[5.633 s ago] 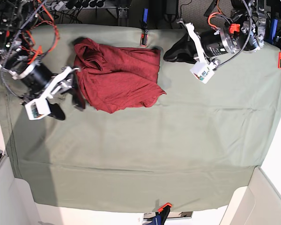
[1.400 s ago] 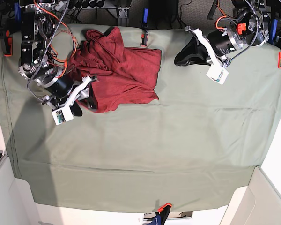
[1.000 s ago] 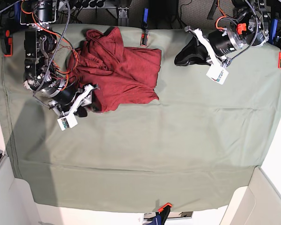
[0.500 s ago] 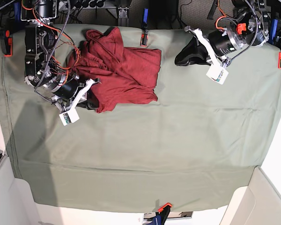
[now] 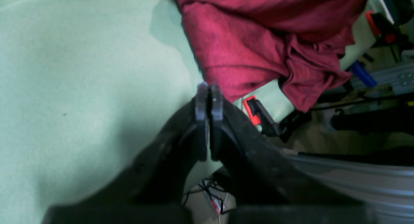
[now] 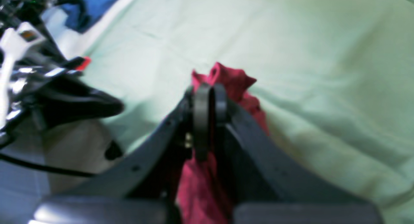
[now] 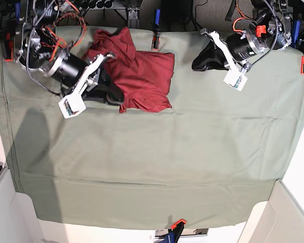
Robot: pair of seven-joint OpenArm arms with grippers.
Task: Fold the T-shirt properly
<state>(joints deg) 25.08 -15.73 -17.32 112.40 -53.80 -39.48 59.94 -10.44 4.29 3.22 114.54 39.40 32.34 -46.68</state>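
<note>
T-shirt (image 7: 142,76): matt heathered knit. Table cloth (image 7: 192,152): smooth matt fabric, apparently woven.

base view even, bright overhead light, sharp in the middle, slight fisheye bend at the edges. soft dim shadow patch on the green table cloth (image 7: 157,152) at lower left, w/ a faint shadow under the right arm (image 7: 55,61). both wrist views softer & washed pale-green; right wrist view blurriest, cloth and background smeared. near gripper bodies in both are dark, out of focus. no hard glare. t-shirt (image 7: 142,76) colour reads clean.
</note>
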